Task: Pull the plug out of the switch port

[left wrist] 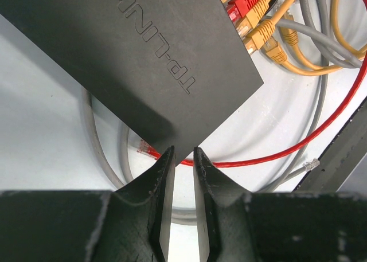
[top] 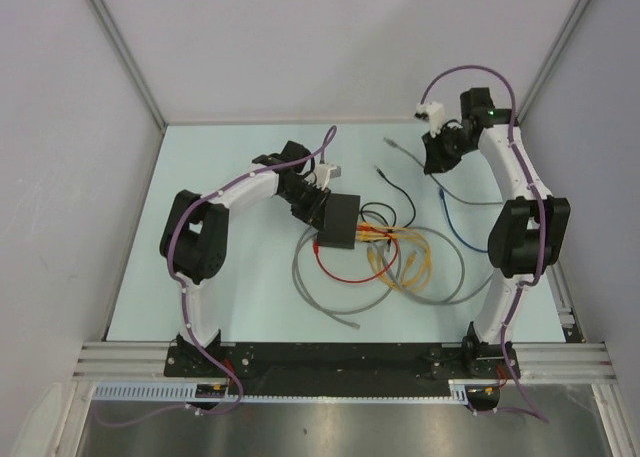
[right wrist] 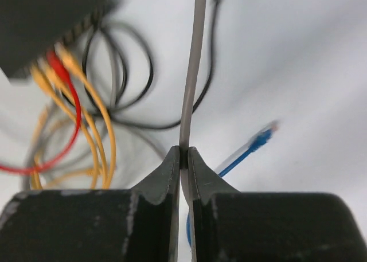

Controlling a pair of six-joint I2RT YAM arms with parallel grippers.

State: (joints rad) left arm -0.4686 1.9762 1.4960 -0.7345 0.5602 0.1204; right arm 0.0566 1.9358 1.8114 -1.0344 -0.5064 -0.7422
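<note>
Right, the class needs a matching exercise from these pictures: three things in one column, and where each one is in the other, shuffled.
Things:
1 grey cable
2 red plug
3 blue cable

States:
A seated in a port of the switch
B unplugged, its end free
C pinched in the right end effector

Pairs: 1-C, 2-A, 3-B

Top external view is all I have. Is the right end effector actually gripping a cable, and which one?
Observer: Yes. The right wrist view shows the right end effector shut on the grey cable.
Operator: And the left one?
Observer: In the left wrist view, the left end effector has a corner of the switch between its open fingers.
Operator: What's at the ports?
Observer: Close up, a red plug and yellow plugs sit along its port edge.
</note>
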